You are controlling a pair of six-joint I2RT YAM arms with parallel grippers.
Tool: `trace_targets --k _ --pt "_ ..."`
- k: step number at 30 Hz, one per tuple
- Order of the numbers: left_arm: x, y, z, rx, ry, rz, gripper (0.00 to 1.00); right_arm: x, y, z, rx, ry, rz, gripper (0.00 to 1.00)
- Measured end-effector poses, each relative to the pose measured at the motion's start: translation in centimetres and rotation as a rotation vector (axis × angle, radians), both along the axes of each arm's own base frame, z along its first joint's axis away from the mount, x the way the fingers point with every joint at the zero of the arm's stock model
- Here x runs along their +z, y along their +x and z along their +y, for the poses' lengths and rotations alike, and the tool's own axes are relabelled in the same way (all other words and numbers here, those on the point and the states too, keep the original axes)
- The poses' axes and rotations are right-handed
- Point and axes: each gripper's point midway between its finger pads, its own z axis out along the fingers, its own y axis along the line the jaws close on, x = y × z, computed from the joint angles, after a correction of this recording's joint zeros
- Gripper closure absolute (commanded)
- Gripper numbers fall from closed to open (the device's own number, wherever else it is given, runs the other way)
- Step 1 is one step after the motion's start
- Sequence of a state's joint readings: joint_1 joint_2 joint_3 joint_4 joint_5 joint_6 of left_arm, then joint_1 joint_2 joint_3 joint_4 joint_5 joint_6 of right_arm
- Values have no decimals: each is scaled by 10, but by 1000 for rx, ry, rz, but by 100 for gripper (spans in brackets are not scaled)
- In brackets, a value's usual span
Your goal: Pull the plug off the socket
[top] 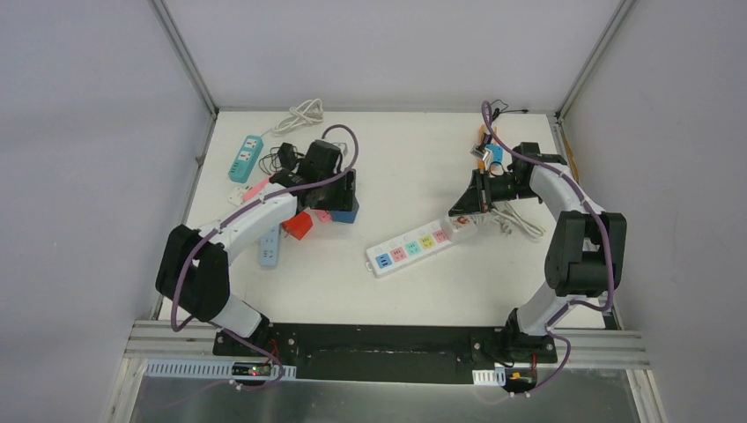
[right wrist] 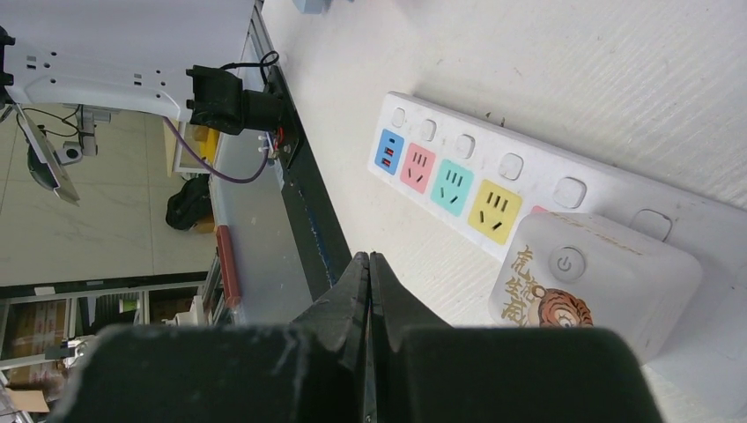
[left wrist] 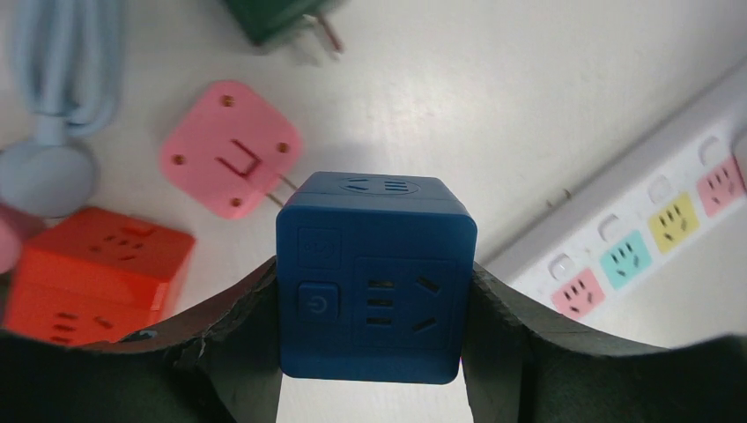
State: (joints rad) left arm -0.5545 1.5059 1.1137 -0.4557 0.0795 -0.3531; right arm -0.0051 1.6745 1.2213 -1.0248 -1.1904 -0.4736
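My left gripper (left wrist: 374, 275) is shut on a blue cube socket (left wrist: 377, 273), one finger on each side; the pair also shows in the top view (top: 342, 204). A pink plug (left wrist: 231, 148) lies just beyond the cube with its pronged face up. One prong reaches toward the cube's far edge, and I cannot tell if they touch. My right gripper (right wrist: 370, 261) is shut and empty. It hovers by a white adapter with a tiger picture (right wrist: 595, 282), which sits on the end of a white power strip (right wrist: 458, 154). In the top view the right gripper (top: 464, 211) is at that strip's right end (top: 414, 247).
A red cube socket (left wrist: 92, 273) sits left of the blue cube. A dark green adapter (left wrist: 273, 18) and a light blue cable (left wrist: 53, 88) lie beyond. A teal strip (top: 247, 159), a white coiled cable (top: 301, 115) and black plugs (top: 286, 159) are at the back left.
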Motion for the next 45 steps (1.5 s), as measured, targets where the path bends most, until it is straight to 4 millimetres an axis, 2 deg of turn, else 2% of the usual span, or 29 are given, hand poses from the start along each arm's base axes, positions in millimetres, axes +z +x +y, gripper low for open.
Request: trace_targets --k 5,10,15,19,24,31,34,36,41,45 --pt "-7 26 47 132 18 28 86 0 -2 0 3 1 6 97" --pt "-24 49 75 209 40 86 73 2 -3 0 6 1 1 97" --pt "-38 63 78 213 46 127 44 2 -4 0 6 3 -1 97" --pt "-34 69 79 212 55 119 31 3 -5 0 7 3 2 97" --pt "-26 74 84 219 86 98 25 3 -6 0 11 3 3 97" --pt "-11 78 90 226 107 60 26 5 -8 0 17 2 -7 97" --pt "2 74 91 218 100 39 27 8 -10 0 21 1 -21 97" --pt "20 70 89 204 74 6 27 11 -12 -1 26 1 -31 97" --pt "86 53 75 134 -76 -165 26 20 -14 -1 36 -4 -79 96" --pt "128 26 53 37 -234 -336 24 25 -15 -3 37 -22 -115 91"
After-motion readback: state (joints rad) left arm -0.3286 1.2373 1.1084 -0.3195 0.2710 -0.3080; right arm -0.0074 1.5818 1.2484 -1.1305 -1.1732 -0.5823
